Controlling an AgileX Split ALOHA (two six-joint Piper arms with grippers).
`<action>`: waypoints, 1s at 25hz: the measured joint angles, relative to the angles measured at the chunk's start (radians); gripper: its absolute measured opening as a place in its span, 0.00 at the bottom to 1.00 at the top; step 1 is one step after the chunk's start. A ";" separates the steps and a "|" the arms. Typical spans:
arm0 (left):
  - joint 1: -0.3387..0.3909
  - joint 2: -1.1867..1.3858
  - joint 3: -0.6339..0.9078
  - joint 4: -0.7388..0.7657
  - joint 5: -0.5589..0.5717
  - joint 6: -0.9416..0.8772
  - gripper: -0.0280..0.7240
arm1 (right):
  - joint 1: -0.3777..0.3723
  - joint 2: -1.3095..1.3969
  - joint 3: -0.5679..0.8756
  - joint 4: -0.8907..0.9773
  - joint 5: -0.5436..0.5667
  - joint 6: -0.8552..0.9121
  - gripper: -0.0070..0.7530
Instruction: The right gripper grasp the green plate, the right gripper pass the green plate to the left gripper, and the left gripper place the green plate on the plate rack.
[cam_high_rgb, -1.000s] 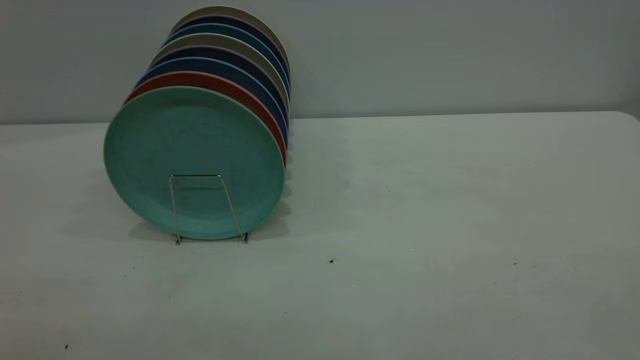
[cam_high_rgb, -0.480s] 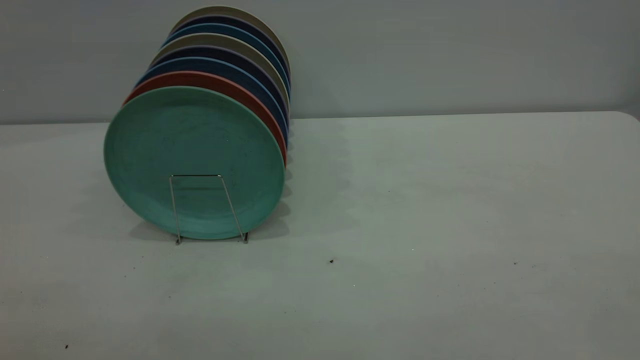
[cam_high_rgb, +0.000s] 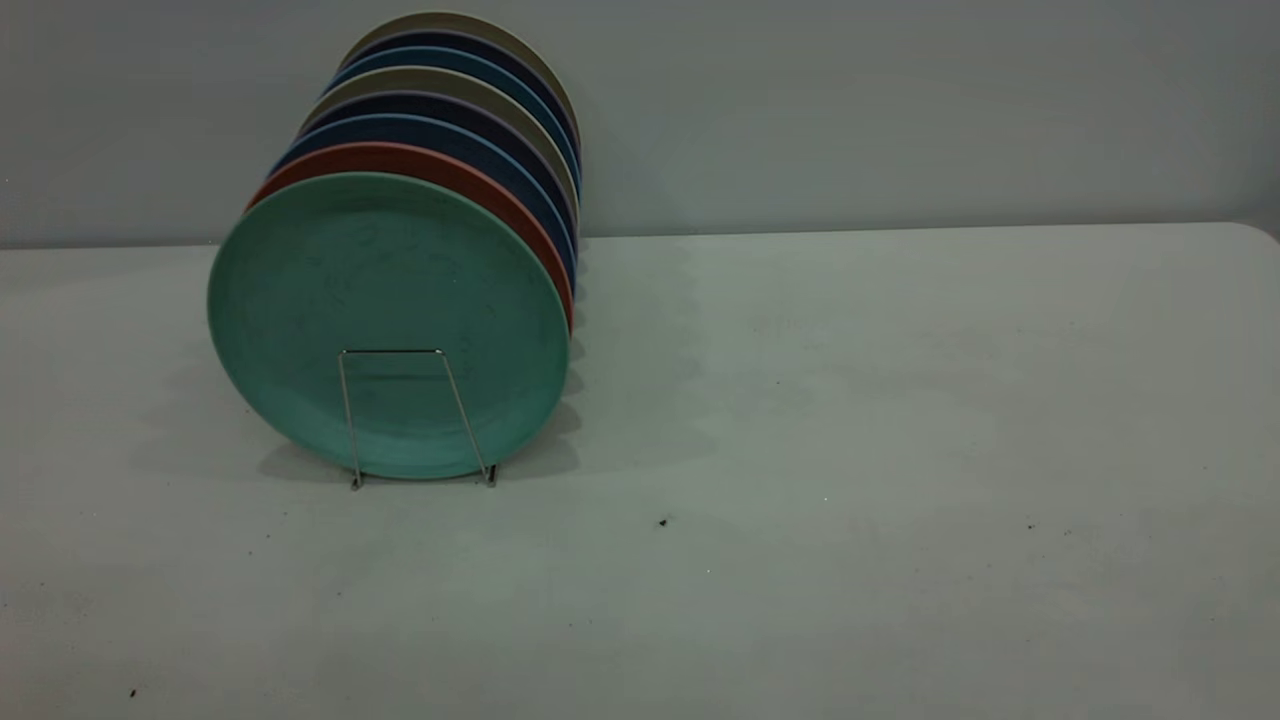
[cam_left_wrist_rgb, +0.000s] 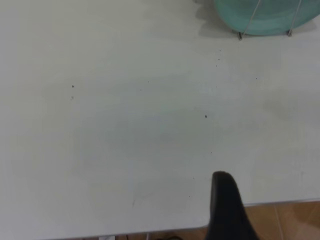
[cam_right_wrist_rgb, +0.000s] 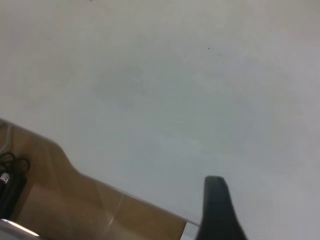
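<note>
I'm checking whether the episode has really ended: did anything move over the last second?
Nothing visibly changed. The green plate stands upright at the front of the plate rack as before, with the other plates lined up behind it. No arm shows in the exterior view.

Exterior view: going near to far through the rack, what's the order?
Wire loop of the plate rack → green plate → salmon plate → blue plate → darker blue plate → beige plate. The plates behind that overlap too closely to order.
</note>
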 joint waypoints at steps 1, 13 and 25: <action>0.000 0.000 0.000 0.000 0.000 0.000 0.68 | 0.000 -0.001 0.000 0.000 0.000 0.000 0.68; 0.000 -0.045 0.000 -0.001 0.002 0.000 0.68 | -0.222 -0.168 0.000 0.008 0.001 0.000 0.62; 0.000 -0.048 0.000 -0.001 0.002 -0.001 0.68 | -0.222 -0.176 0.000 0.008 0.001 0.001 0.53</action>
